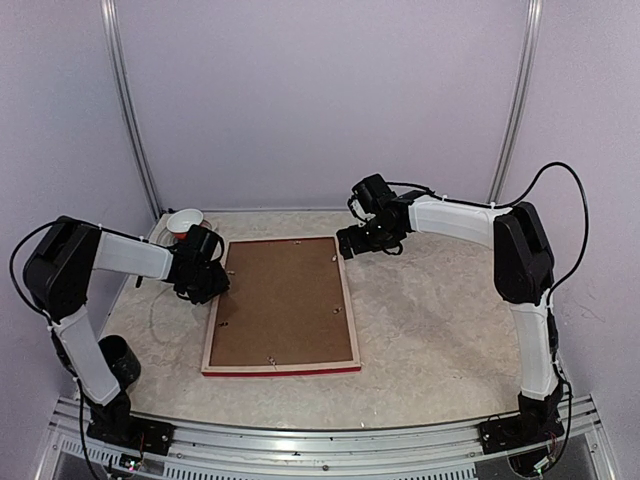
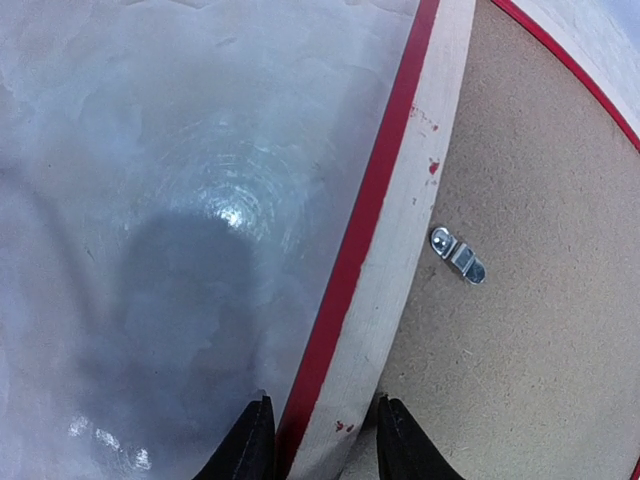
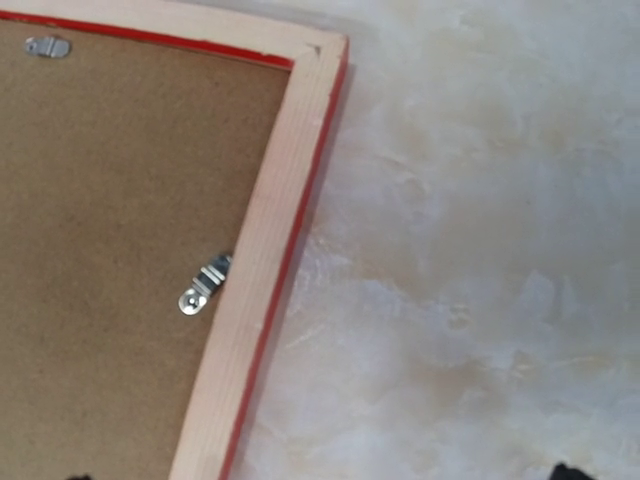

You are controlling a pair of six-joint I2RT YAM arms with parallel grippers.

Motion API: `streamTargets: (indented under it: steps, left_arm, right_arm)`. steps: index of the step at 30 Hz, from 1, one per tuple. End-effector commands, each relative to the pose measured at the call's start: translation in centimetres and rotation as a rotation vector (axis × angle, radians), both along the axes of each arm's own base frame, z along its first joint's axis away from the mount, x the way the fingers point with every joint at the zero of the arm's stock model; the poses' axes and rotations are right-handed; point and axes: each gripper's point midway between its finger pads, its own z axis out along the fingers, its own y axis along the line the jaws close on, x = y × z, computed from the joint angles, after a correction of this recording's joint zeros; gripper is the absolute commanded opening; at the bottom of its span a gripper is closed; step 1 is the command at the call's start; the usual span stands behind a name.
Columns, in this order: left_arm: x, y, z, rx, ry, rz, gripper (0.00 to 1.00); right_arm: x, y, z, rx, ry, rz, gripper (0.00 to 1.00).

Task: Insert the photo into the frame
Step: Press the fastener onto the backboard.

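The frame (image 1: 349,305) lies face down on the table, pale wood back up, with a red edge showing along its front and sides. A brown backing board (image 1: 285,300) fills it. My left gripper (image 1: 210,284) is at the frame's left rail. In the left wrist view its two black fingertips (image 2: 320,415) stand one on each side of that rail (image 2: 400,230), pressed against it. My right gripper (image 1: 352,243) hovers wide open over the far right corner of the frame (image 3: 265,260), holding nothing. The photo is not in view.
A small bowl, white inside and red-orange outside, stands at the back left, just behind the left gripper. Metal turn clips (image 2: 458,256) (image 3: 203,285) sit on the backing board near the rails. Mottled pale tabletop (image 1: 440,310) lies to the right of the frame.
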Motion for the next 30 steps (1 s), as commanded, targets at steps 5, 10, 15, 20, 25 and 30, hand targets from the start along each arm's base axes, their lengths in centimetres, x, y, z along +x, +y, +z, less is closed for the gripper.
streamTargets:
  steps: [5, 10, 15, 20, 25, 30]
  left_arm:
    - [-1.0, -3.9, -1.0, -0.046, 0.013, -0.107, 0.35]
    - [-1.2, -5.3, -1.2, -0.048, 0.015, -0.137, 0.36]
    - [-1.0, -6.1, -1.1, -0.040, 0.011, -0.159, 0.36]
    - [-0.7, -6.5, -1.1, -0.033, 0.007, -0.180, 0.36]
    - [-0.2, -7.1, -1.0, -0.015, -0.004, -0.208, 0.36]
    - [-0.2, -8.1, -1.0, 0.012, -0.008, -0.255, 0.35]
  right_arm:
    - [1.0, -0.9, 1.3, -0.024, -0.045, -0.049, 0.99]
    - [1.9, -1.6, 0.9, -0.059, -0.061, -0.081, 0.99]
    - [3.5, -2.4, 0.4, -0.110, -0.088, -0.115, 0.99]
    - [4.9, -2.7, -0.7, -0.153, -0.104, -0.137, 0.99]
    - [5.9, -3.5, -1.2, -0.191, -0.120, -0.165, 0.99]
    - [6.3, -4.5, -1.6, -0.210, -0.121, -0.195, 0.99]
